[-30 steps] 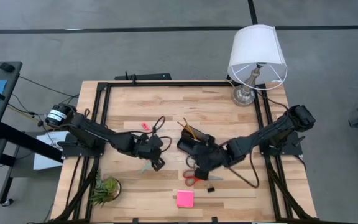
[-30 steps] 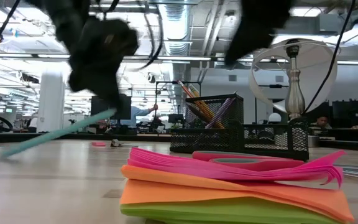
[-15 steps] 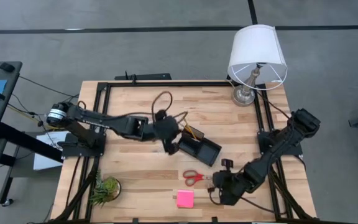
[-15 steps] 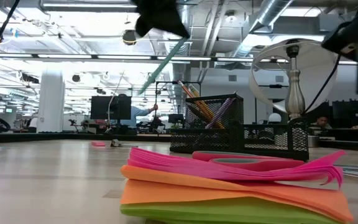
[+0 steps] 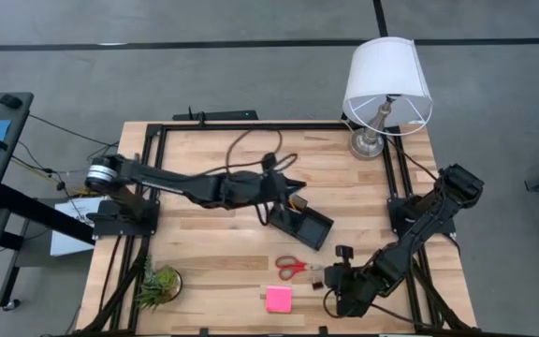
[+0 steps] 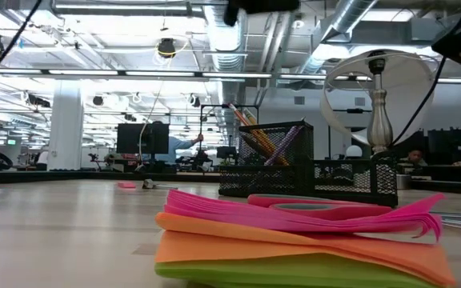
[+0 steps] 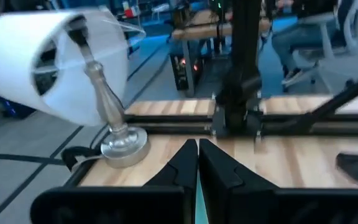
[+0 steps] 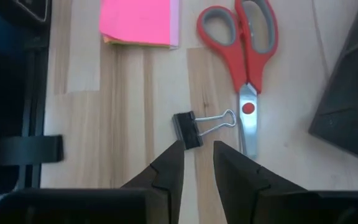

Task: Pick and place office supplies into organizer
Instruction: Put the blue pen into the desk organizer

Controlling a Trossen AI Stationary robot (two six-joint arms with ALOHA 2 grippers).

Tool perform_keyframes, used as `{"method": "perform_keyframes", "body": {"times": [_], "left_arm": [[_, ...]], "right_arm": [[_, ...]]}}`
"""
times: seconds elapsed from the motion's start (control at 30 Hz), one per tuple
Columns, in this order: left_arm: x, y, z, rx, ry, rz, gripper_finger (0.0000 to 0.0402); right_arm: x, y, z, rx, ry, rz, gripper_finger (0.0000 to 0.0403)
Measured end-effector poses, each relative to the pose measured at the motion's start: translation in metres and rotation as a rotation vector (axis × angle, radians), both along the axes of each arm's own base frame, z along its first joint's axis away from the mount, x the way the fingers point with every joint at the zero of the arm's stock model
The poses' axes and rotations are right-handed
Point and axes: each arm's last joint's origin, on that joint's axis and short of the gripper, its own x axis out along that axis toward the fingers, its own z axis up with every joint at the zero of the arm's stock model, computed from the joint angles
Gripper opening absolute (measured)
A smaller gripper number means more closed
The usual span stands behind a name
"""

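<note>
Wooden tabletop: right gripper [image 8: 196,163], fingers parted, hovers over the binder clip [image 8: 194,126] beside the scissors [image 8: 245,59]. Small, stiff, light; I'd pinch its black body. Left gripper [image 7: 197,163] is clamped on a teal pen [image 7: 197,208].

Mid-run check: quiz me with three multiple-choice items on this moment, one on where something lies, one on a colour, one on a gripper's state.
1. The binder clip lies:
A. inside the organizer
B. on the table beside the scissors
C. under the lamp

2. The scissors' handles are:
A. blue
B. black
C. red

3. The right gripper is:
A. open above the binder clip
B. shut on the scissors
C. shut on the sticky-note pad

Key: 1 B, the right wrist view shows the clip on bare wood next to the blades. 2 C, the handles are red with grey inner rings. 3 A, its fingers stand apart with the clip just ahead of them, nothing gripped.
</note>
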Motion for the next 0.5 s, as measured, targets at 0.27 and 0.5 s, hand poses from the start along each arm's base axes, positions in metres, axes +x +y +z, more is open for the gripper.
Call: {"method": "perform_keyframes", "body": {"times": [0.27,0.5], "left_arm": [[0.027,0.008,-0.057,0.017,0.125,0.081,0.0000],[0.032,0.007,-0.088,-0.015,0.245,0.092,0.0000]], "right_arm": [[-0.001,0.002,0.000,0.046,-0.003,-0.061,0.0081],[-0.007,0.009,0.001,0.043,-0.024,-0.043,0.0081]]}}
